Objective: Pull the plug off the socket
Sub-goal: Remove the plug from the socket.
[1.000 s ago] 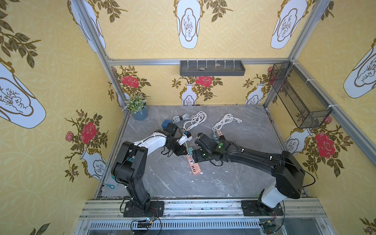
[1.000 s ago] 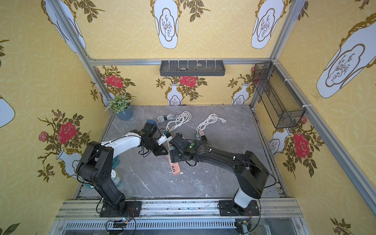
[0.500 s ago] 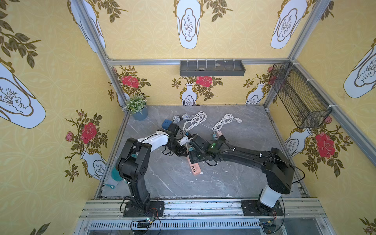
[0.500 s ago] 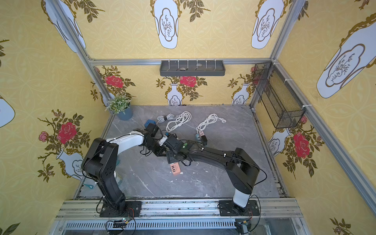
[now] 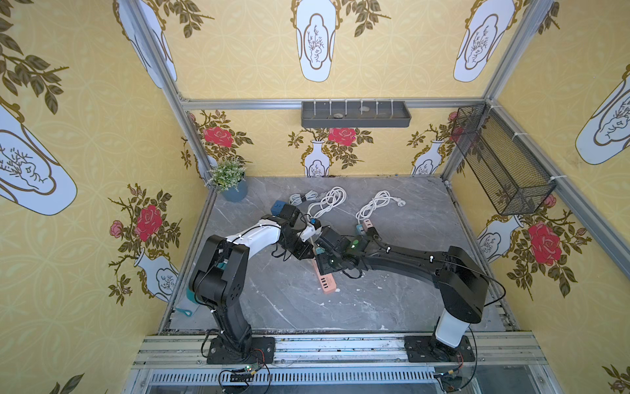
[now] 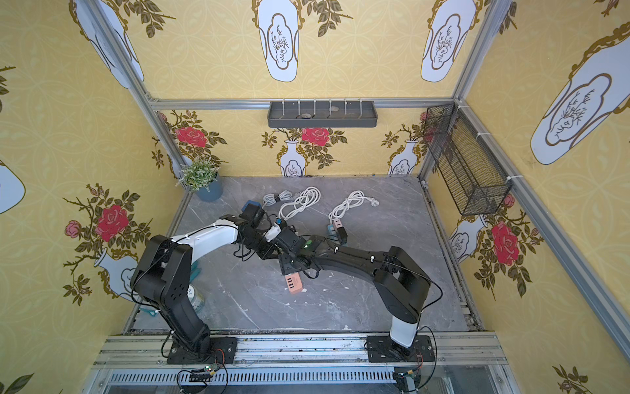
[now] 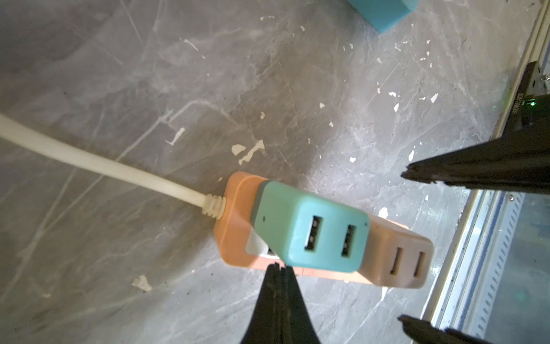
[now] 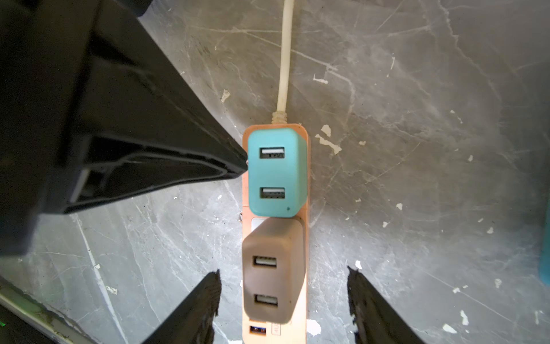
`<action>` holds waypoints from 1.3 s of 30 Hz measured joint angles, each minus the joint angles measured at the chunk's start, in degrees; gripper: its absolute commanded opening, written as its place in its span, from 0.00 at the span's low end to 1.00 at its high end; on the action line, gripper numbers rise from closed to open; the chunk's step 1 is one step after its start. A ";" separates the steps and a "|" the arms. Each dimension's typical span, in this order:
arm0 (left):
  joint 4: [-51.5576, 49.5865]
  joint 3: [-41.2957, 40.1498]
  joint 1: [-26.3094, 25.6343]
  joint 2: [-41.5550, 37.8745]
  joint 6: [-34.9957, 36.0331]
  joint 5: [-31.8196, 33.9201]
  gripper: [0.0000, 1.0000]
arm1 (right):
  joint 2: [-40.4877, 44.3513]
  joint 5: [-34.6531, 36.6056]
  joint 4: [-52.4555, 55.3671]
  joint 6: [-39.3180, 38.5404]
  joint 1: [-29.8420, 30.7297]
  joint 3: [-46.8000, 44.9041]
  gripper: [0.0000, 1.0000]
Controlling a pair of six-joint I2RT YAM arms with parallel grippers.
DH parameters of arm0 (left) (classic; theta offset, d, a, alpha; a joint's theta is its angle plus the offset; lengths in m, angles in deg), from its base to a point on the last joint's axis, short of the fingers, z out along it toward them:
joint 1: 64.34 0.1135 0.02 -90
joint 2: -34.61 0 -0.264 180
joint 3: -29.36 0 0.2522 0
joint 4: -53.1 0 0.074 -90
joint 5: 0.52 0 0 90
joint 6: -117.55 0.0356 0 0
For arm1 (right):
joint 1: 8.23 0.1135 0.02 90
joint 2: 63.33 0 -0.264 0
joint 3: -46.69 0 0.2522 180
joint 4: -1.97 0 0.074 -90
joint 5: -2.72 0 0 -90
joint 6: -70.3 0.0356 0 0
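The long orange plastic power strip (image 8: pixel 275 297) lies flat on the grey marble tabletop (image 8: pixel 416 149), its white cord (image 8: pixel 285 53) leading away from the right gripper (image 8: pixel 284 300). That gripper's jaws stand spread, straddling the taupe USB charger plug (image 8: pixel 272 271) without touching it. The left gripper (image 7: pixel 279 269), pressed together and empty, rests beside the teal USB charger plug (image 7: pixel 312 229).

Illumination is bright and even — shadows stay soft in both top views, with wide-angle bowing at frame edges. Wrist views show blurred near foreground — floor detail sharp.
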 measured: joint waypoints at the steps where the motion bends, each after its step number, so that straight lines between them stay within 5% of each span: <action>1: 0.13 0.28 0.00 0.46 0.00 -0.02 0.00 | 0.11 -0.20 0.02 0.00 0.00 -0.13 0.71; 28: -0.39 1.36 0.07 4.72 -1.11 -1.68 0.00 | -3.48 2.86 2.67 0.02 1.99 3.37 0.68; 39: -0.44 1.44 0.09 4.85 -1.11 -1.75 0.00 | -5.64 4.59 4.70 0.02 1.99 4.87 0.55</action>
